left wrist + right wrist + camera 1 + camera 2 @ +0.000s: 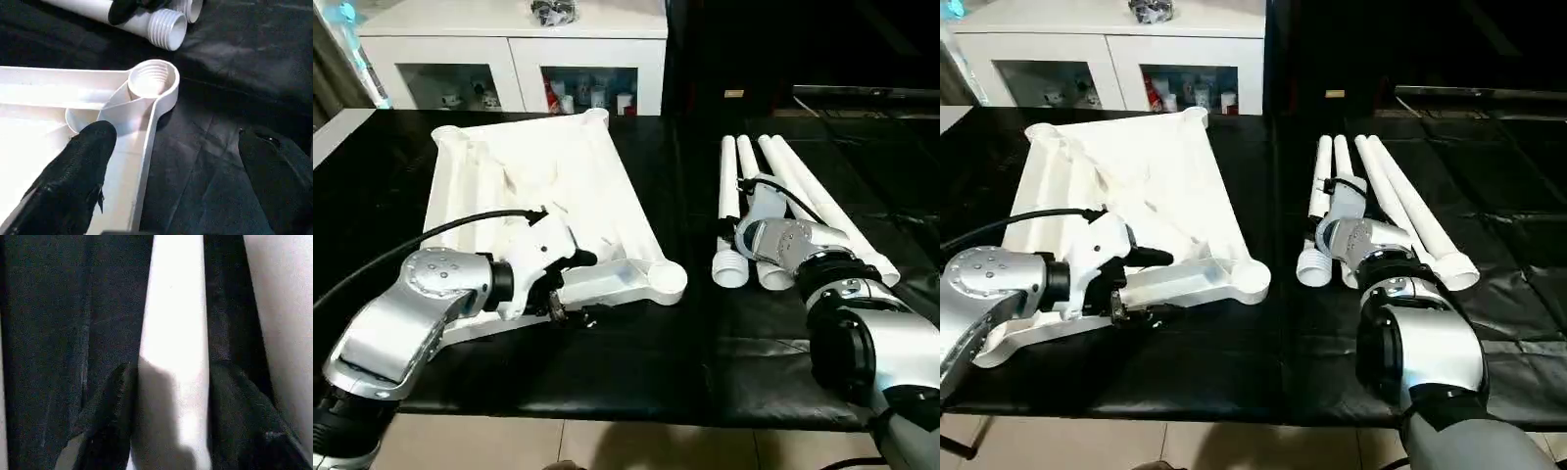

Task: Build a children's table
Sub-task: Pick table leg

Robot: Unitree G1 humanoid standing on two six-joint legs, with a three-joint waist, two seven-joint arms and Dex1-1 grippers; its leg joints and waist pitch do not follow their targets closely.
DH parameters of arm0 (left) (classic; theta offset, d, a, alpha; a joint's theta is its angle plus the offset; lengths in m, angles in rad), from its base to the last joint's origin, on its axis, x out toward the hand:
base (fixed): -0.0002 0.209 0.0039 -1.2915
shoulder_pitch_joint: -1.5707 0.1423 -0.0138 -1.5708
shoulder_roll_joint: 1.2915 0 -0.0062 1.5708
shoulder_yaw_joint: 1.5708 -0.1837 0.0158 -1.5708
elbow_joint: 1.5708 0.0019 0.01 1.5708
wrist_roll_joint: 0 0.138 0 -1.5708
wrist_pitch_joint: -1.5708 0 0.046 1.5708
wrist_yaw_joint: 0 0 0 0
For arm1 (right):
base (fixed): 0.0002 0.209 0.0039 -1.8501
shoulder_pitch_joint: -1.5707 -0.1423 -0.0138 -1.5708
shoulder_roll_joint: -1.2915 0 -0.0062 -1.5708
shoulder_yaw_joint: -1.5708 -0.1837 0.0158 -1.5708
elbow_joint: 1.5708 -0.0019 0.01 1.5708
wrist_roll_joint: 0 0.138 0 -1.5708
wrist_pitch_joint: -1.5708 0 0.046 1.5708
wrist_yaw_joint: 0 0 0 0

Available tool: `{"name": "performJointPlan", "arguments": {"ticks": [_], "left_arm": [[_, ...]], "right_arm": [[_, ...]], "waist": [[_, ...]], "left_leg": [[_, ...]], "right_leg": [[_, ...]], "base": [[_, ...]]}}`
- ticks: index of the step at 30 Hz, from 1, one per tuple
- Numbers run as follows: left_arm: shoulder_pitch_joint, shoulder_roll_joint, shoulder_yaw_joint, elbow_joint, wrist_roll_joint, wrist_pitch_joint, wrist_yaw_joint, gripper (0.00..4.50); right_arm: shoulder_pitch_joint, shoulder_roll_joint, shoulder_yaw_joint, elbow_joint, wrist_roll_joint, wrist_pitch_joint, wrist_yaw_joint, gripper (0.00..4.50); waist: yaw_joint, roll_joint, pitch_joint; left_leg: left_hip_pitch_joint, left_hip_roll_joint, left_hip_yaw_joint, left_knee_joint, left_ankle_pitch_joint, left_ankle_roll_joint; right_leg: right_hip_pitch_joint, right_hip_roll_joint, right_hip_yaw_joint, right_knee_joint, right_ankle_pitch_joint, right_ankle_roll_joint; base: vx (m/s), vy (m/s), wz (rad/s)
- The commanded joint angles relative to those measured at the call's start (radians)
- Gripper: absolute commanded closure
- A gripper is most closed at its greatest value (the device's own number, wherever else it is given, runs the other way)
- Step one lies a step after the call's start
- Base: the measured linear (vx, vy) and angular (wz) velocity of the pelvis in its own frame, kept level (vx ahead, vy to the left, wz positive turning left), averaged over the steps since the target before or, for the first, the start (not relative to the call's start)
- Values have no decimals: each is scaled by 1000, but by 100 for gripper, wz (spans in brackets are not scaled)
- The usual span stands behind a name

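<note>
The white table top (538, 186) lies upside down on the black cloth, ribs up, with a round threaded socket (151, 81) at its near right corner. My left gripper (176, 137) is open astride the rim just short of that socket. One finger (83, 171) hangs over the inside of the top, the other (274, 181) over the cloth. Several white legs (783, 186) lie side by side to the right, threaded ends (731, 266) toward me. My right gripper (171, 372) has one leg (176, 308) between its fingers (115, 396), which press against both its sides.
A white cabinet (509, 59) with glass doors stands behind the table. The black cloth (705, 333) covers the whole work surface up to its front edge, with beige floor below. Bare cloth lies between the top and the legs.
</note>
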Motion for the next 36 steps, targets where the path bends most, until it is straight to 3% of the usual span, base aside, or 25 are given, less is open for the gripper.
{"name": "performJointPlan", "arguments": {"ticks": [1,6,12,13,17,22,23,28,30,32,36], "left_arm": [[-19,-1,-2,-4,6,-8,9,0],[-22,-11,4,6,8,-21,23,0],[-38,-41,19,33,5,-33,62,0],[-48,-56,26,49,13,-41,86,0],[-83,-110,58,104,34,-57,172,0],[-163,-239,139,208,27,-61,343,0],[-189,-279,172,231,-1,-39,376,0],[-302,-454,340,309,-169,58,493,0],[-343,-499,370,333,-211,67,516,0],[-384,-550,406,366,-246,75,557,0],[-420,-594,441,391,-290,86,578,0]], "right_arm": [[-6,-2,-8,6,14,-13,-1,256],[-2,-10,-23,-3,22,-25,0,266],[-3,-17,-57,-36,52,-28,19,268],[6,-14,-70,-74,70,-56,41,268],[36,-8,-78,-187,102,-74,104,268],[125,20,-98,-431,203,1,234,268],[153,31,-97,-497,239,13,284,268],[276,65,-76,-761,386,75,465,268],[324,73,-55,-858,427,97,511,268],[363,84,-31,-952,462,121,544,268],[391,91,-4,-1028,489,153,575,268]], "waist": [[1,-2,-69],[1,-1,-69],[3,0,-72],[3,-4,-71],[5,-4,-74],[14,-7,-78],[15,-4,-79],[33,-11,-81],[37,-17,-78],[44,-16,-77],[51,-18,-75]], "left_leg": [[19,71,-21,-61,-102,-11],[20,71,-21,-61,-102,-10],[19,70,-21,-58,-82,0],[16,70,-21,-58,-79,5],[16,70,-21,-56,-51,27],[17,71,-21,-52,-24,60],[16,71,-22,-52,-26,66],[14,76,-26,-50,-5,92],[15,75,-24,-50,-12,97],[15,76,-25,-50,-15,103],[15,79,-28,-53,-27,92]], "right_leg": [[40,-90,36,-54,21,-285],[39,-91,36,-54,6,-282],[41,-89,34,-51,53,-285],[43,-91,35,-52,57,-287],[44,-89,34,-49,88,-284],[48,-92,34,-49,135,-285],[48,-91,33,-48,139,-288],[50,-99,33,-48,159,-305],[47,-97,33,-53,128,-302],[46,-98,34,-57,93,-288],[45,-104,34,-63,33,-276]], "base": [[0,0,0],[0,0,0],[0,0,0],[0,0,0],[0,0,0],[0,0,0],[0,0,0],[0,0,0],[0,0,0],[0,0,0],[0,0,0]]}}
